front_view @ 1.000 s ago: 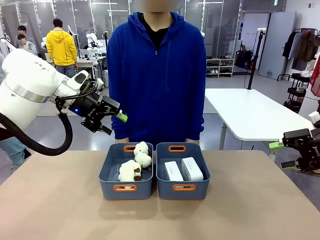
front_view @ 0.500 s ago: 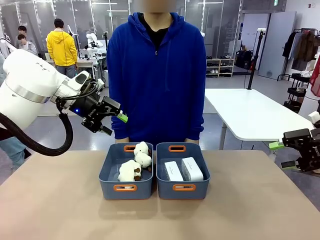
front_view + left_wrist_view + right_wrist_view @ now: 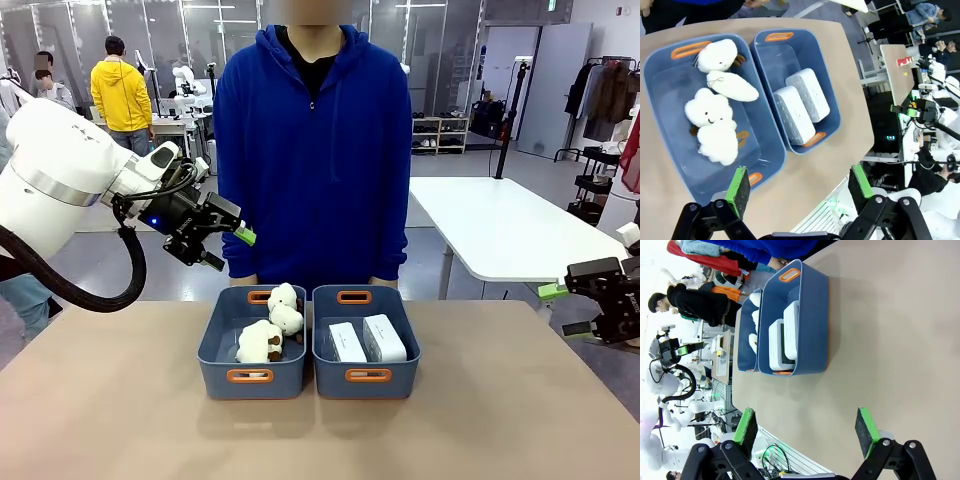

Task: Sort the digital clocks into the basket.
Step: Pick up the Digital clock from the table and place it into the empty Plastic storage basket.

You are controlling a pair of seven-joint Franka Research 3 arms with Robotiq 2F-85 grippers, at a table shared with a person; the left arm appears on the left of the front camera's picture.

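now you see both digital clocks lying side by side in the right basket on the tan surface; left gripper and right gripper hang empty, jaws spread.

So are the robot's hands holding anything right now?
No, nothing is held. The left gripper and the right gripper are both open and empty. Both white rectangular plastic digital clocks lie in the blue-grey plastic basket.

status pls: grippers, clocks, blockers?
Left gripper open, raised. Right gripper open, off table edge. Both digital clocks in right basket. Nothing blocking.
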